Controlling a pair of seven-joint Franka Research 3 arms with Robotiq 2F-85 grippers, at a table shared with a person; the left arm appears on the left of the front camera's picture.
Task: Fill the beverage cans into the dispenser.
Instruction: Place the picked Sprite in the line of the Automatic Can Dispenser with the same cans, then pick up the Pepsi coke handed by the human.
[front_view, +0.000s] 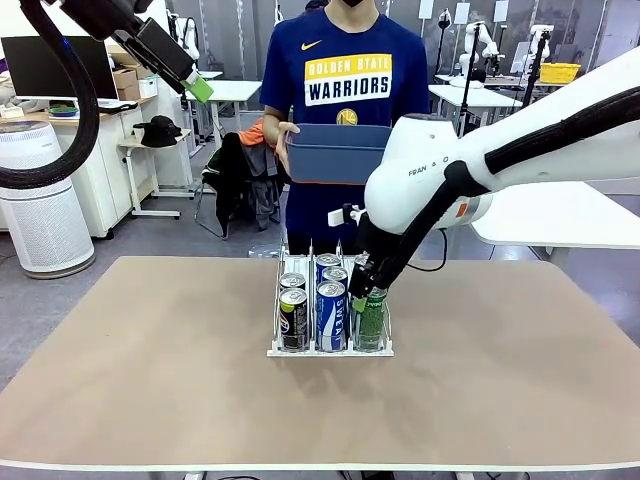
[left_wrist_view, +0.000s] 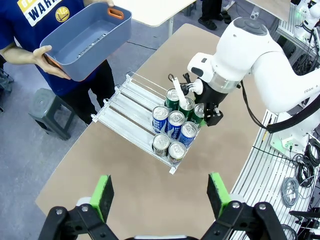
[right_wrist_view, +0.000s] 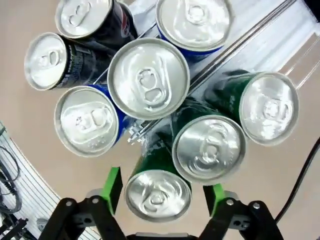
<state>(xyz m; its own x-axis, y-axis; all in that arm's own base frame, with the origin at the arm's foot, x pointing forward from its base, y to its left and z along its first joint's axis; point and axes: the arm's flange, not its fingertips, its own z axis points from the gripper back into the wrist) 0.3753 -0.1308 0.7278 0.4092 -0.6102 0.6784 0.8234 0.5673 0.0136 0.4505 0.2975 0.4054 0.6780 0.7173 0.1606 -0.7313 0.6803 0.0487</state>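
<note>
Table (front_view: 150, 380): dispenser (front_view: 300, 351) at far edge, middle.
Green can (right_wrist_view: 157, 196): right lane's near end, between pads of right gripper (right_wrist_view: 163, 194).
Jaws: parted, loose around can.

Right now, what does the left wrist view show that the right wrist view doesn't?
Left wrist view: the person holding the blue-grey tub, the whole dispenser with its bare far lanes, the right arm over it, and the open left gripper. Right wrist view: pull tabs up close, and the right gripper open astride one green can. Both: the eight cans, two black, three blue, three green.
</note>
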